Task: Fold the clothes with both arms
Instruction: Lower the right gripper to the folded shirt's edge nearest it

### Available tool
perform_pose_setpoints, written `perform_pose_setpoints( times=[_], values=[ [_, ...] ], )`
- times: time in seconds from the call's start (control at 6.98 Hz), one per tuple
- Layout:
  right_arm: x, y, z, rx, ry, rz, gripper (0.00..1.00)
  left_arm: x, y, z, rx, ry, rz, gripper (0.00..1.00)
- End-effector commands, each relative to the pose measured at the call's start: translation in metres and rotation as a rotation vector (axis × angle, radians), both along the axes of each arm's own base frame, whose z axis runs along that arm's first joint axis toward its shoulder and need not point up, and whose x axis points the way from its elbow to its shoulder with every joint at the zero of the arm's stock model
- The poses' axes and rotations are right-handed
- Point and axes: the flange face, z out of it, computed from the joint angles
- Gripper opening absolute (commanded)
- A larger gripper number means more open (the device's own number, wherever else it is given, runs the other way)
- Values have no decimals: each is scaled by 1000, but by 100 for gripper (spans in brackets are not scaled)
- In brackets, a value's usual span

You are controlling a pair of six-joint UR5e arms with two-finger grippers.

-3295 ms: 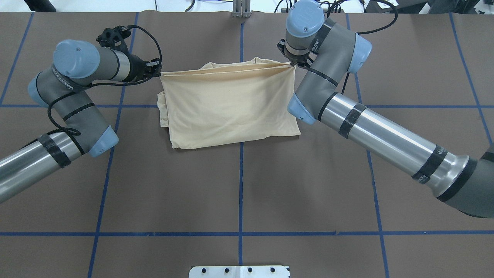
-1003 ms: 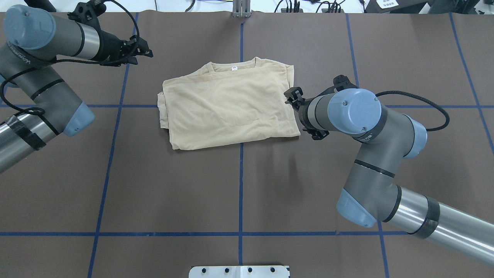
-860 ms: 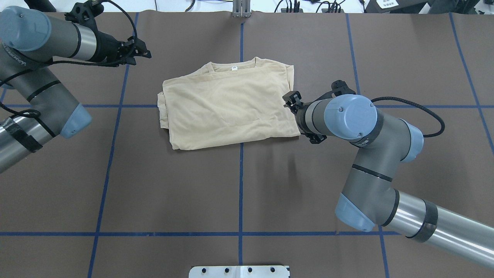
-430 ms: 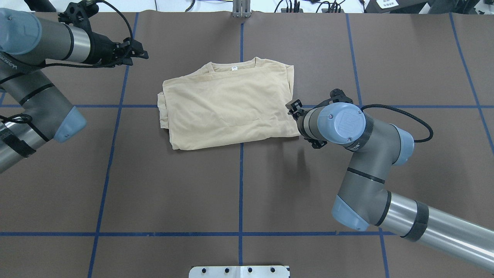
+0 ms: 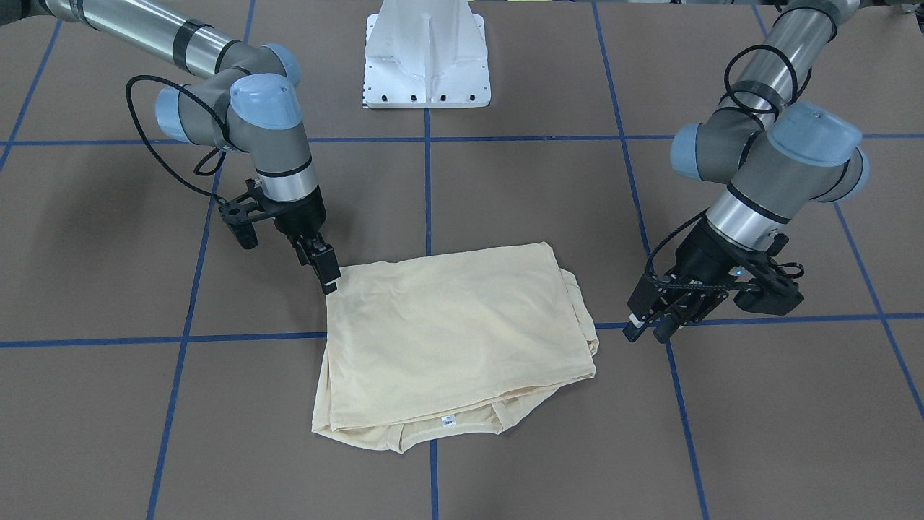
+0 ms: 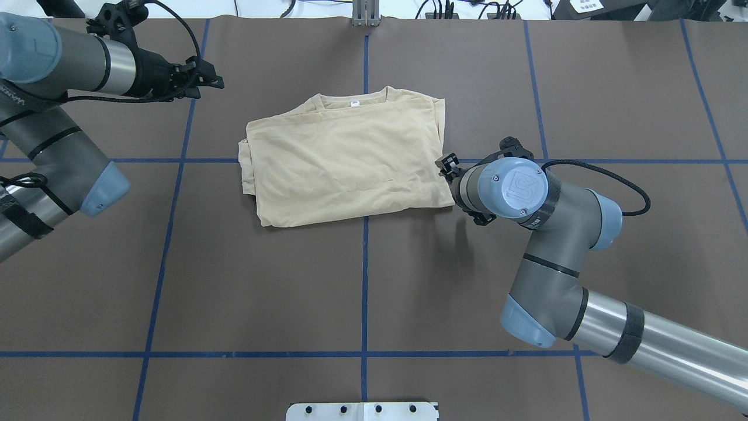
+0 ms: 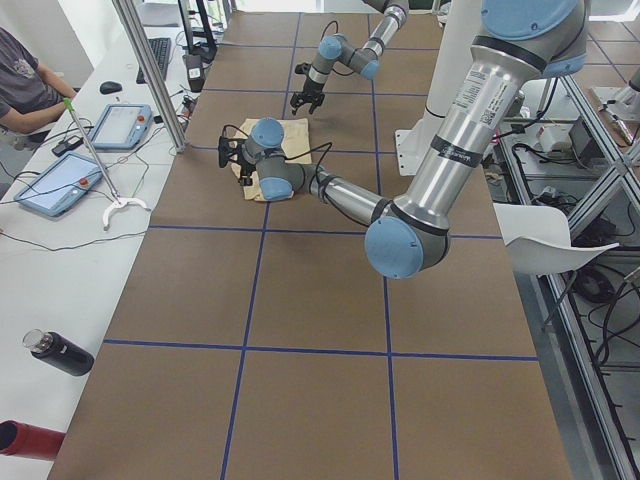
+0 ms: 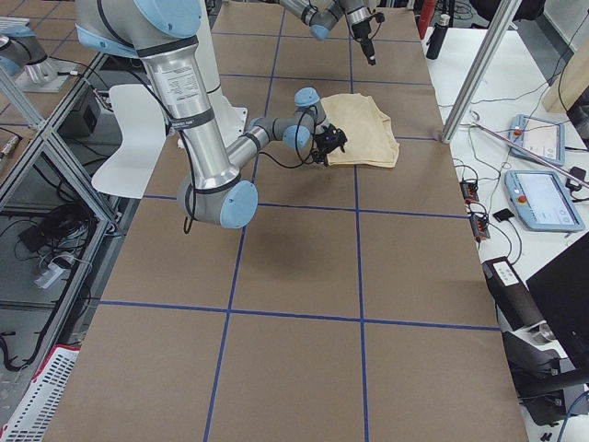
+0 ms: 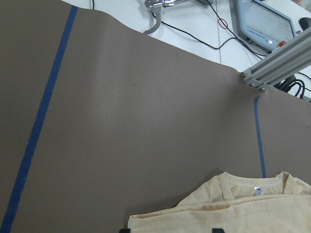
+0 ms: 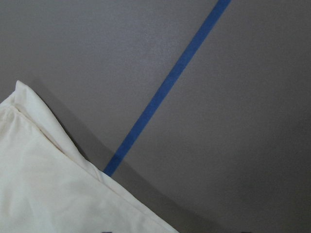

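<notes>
Thin shirt (image 6: 345, 164) looks soft, light, floppy; pinch layered corners. Left end effector (image 5: 647, 331) parted, empty; right end effector (image 5: 328, 280) at corner, opening unclear.

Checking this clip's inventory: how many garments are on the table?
1. A folded cream shirt lies on the table, the right gripper at one corner, the left gripper apart from it; its layers could hide another piece.

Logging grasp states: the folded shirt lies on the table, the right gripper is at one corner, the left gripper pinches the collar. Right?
Not quite. The left gripper hangs over bare table, apart from the shirt and its collar, as the overhead view shows. The rest holds.
</notes>
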Motion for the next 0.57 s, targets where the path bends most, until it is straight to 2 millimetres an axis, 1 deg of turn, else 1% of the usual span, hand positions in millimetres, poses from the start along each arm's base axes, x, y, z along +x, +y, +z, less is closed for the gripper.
perform_pose_setpoints(
  times=[0.0,0.14,0.29,0.43],
  values=[
    [-5,4,1,-2,3,-9,89,-2,1,-3,5,3,-3,64],
    [-9,9,3,-3,5,-19,89,-2,1,-3,5,3,-3,64],
    [-10,10,1,-3,2,-19,83,-2,0,-3,4,2,-3,64],
    [-10,11,8,-7,12,-22,81,-1,1,-2,2,2,-2,64]
  ],
)
